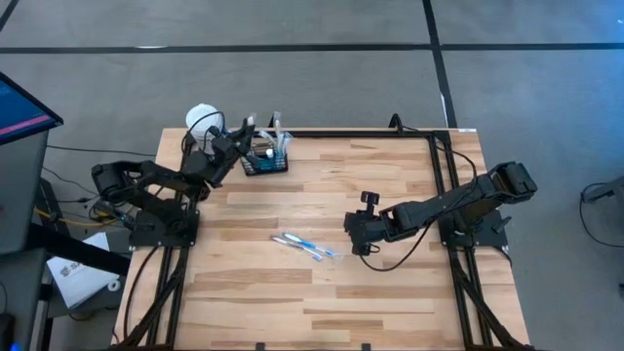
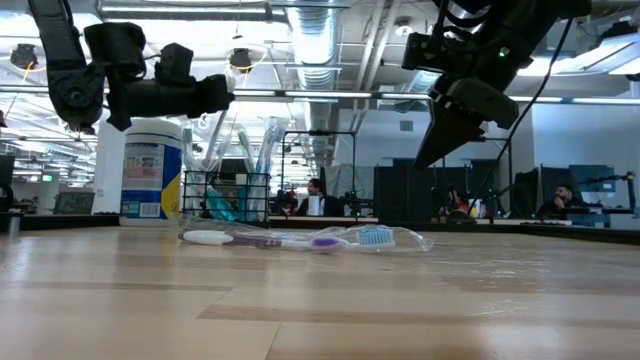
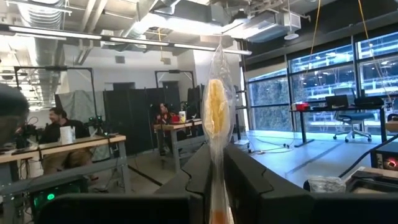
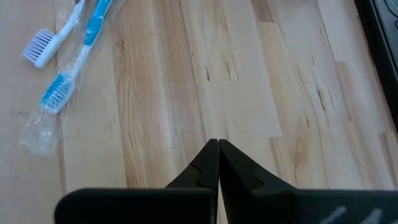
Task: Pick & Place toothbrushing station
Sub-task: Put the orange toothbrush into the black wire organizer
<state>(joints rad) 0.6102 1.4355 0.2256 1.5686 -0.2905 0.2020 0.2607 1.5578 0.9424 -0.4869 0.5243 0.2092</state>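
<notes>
The toothbrushing station, a small black wire-mesh caddy, stands at the table's far left. Wrapped toothbrushes stick up out of it. My left gripper hovers just above the caddy, shut on a clear-wrapped toothbrush with a yellow head. My right gripper is shut and empty above the middle of the table. Beside it, toward the table's left, two wrapped toothbrushes lie flat on the wood. My left gripper pinches the wrapped toothbrush's handle between its two fingers, below the yellow head. The fingers reach out nearly level and lie across the brush. The brush stands upright with its head above the fingers. The gripper hides its lower end.
A blue-labelled bottle with a white cap stands just left of the caddy, close to my left arm. Bare wooden tabletop stretches along the near side. People sit at desks in the room beyond the table.
</notes>
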